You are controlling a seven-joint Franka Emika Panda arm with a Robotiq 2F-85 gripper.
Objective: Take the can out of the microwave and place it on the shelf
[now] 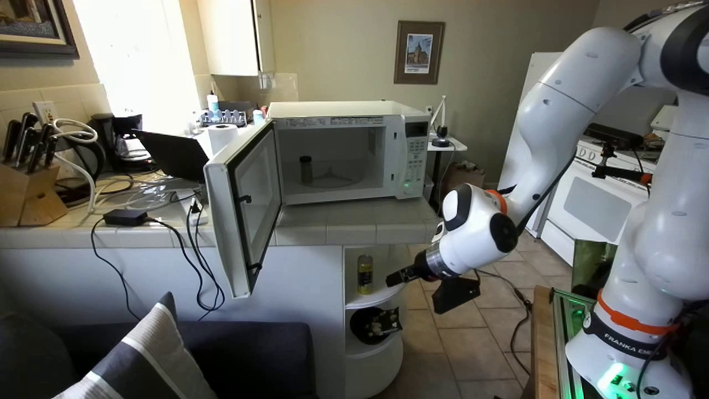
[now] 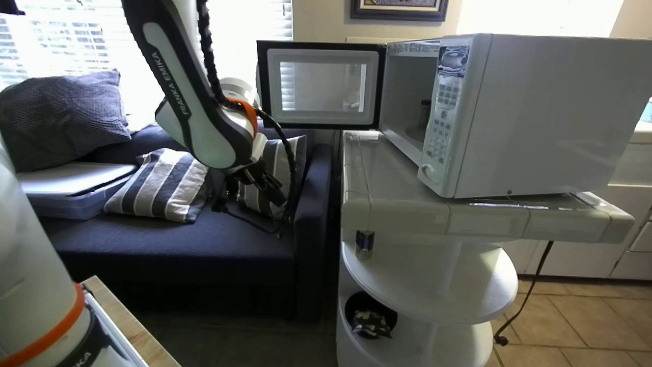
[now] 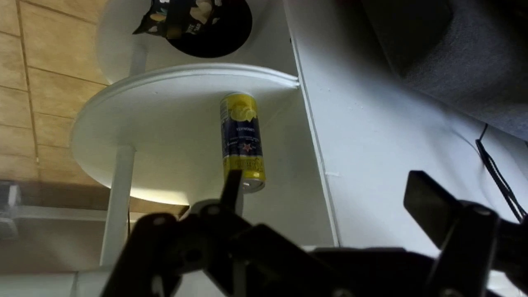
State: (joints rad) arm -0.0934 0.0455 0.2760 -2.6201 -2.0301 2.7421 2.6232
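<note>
The can (image 1: 365, 275), yellow with a dark blue band, stands upright on the upper board of the white shelf (image 1: 382, 297). The can (image 2: 364, 243) and shelf (image 2: 433, 290) also show in an exterior view. The white microwave (image 1: 410, 185) sits on the counter above; its door (image 1: 232, 221) is wide open. A small dark jar (image 1: 306, 169) stands inside it. My gripper (image 1: 394, 277) is open and empty. In the wrist view the picture is upside down; the can (image 3: 242, 132) lies beyond one finger of the gripper (image 3: 326, 181), not between the fingers.
A black bowl (image 3: 212, 45) with a dark packet (image 3: 198, 14) sits on the lower shelf board. The tiled counter edge (image 1: 349, 233) overhangs the shelf. A dark sofa (image 2: 229, 260) with cushions stands beside the cabinet. Cables (image 1: 210, 288) hang down the cabinet front.
</note>
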